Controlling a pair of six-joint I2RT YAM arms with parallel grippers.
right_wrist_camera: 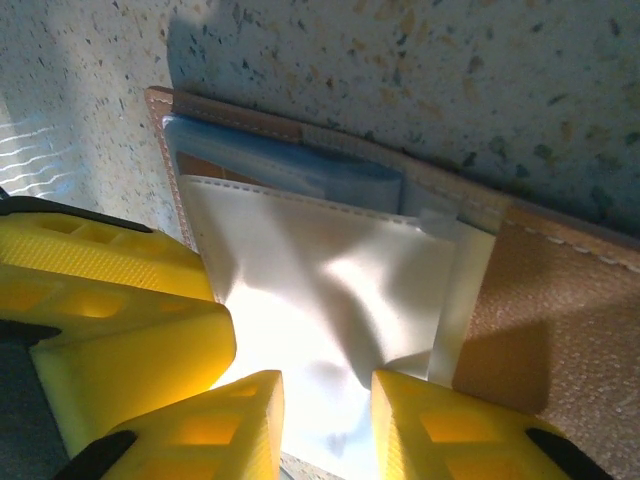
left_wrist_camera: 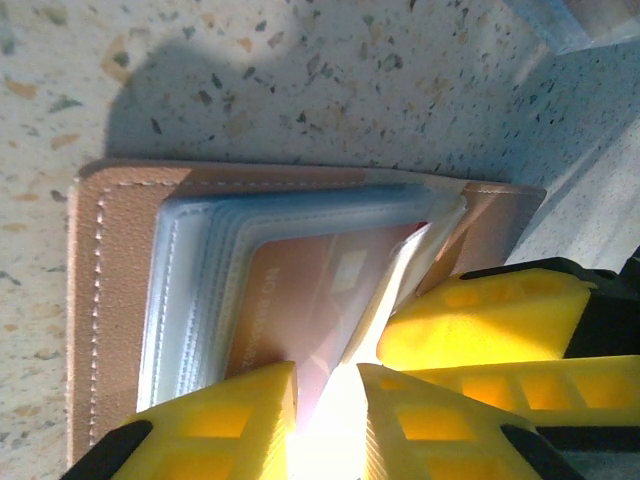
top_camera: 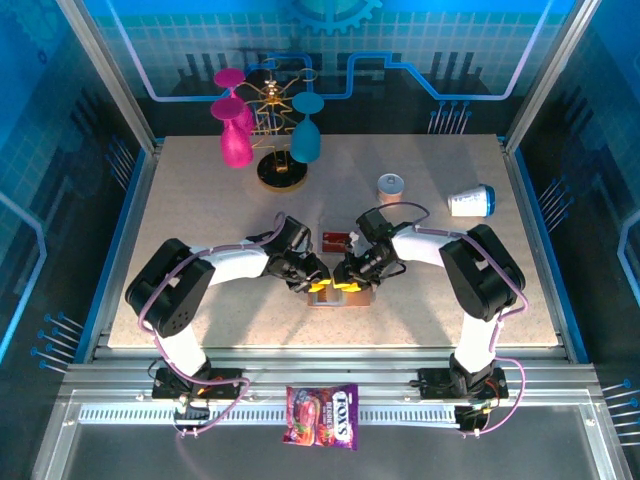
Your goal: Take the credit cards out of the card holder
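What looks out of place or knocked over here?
The paper cup lies tipped on its side at the far right of the table, and the candy bag sits off it on the near rail.

Object counts, table scene

1 card holder point(left_wrist_camera: 105, 300), 1 credit card point(left_wrist_camera: 300, 300) visible inside it, 1 red card pile point(top_camera: 335, 241) on the table, number unclear; 2 pink glasses point(top_camera: 236, 148), 1 teal glass point(top_camera: 306, 140), 1 rack point(top_camera: 275, 172), 1 can point(top_camera: 391, 185), 1 cup point(top_camera: 472, 201), 1 candy bag point(top_camera: 322, 415)

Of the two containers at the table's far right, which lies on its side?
The white-and-blue cup; the small can left of it stands upright.
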